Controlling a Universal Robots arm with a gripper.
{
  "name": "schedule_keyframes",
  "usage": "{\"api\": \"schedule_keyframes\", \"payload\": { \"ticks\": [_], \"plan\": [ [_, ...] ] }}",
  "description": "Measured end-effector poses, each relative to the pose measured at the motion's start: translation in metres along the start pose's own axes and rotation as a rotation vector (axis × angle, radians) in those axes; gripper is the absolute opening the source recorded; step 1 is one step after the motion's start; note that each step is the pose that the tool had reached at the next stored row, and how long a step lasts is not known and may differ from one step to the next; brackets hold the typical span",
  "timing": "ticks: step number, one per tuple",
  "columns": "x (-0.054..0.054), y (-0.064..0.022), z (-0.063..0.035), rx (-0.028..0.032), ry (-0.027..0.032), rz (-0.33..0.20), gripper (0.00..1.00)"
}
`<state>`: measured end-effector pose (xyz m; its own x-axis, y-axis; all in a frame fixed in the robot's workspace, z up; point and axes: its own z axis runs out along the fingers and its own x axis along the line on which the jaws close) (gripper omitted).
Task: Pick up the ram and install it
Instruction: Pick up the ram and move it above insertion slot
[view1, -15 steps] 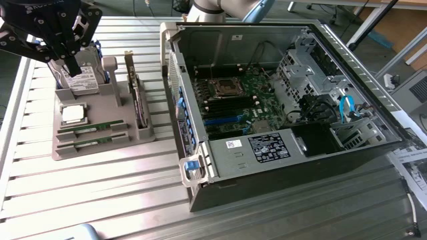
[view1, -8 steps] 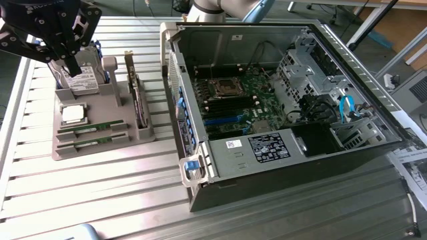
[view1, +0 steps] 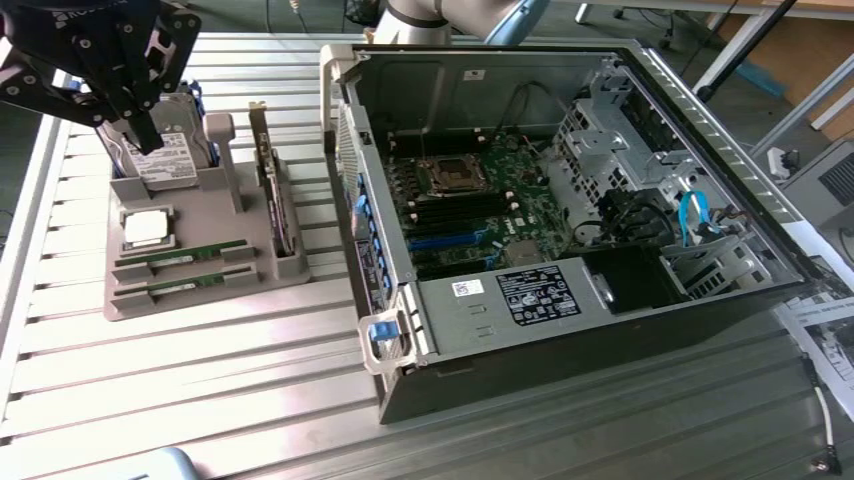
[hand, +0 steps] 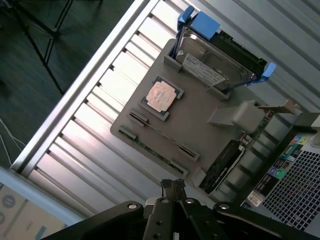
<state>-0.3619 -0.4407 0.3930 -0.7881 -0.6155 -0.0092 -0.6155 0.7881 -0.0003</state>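
Jaws pressed together, pinching nothing: the gripper (view1: 150, 138) (hand: 173, 184) hangs over the back left corner of the grey holder (view1: 220, 225), hiding part of the hard drive (view1: 171, 170) standing there. By the holder's left edge lies the silver chip (view1: 147, 228). In front of it, along the holder's front edge, the ram (view1: 180, 258) rests as two green sticks in two slots, apart from the gripper; in the wrist view they are thin lines, hard to make out. A card (view1: 276, 200) stands on edge along the holder's right edge. Further right on the table (view1: 200, 400) sits the open computer case (view1: 467, 330).
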Motion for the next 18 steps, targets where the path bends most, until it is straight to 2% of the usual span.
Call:
{"api": "schedule_keyframes", "payload": {
  "ticks": [18],
  "plan": [
    [0.0000,0.0000,0.0000,0.0045,0.0042,-0.095,0.11]
  ]
}}
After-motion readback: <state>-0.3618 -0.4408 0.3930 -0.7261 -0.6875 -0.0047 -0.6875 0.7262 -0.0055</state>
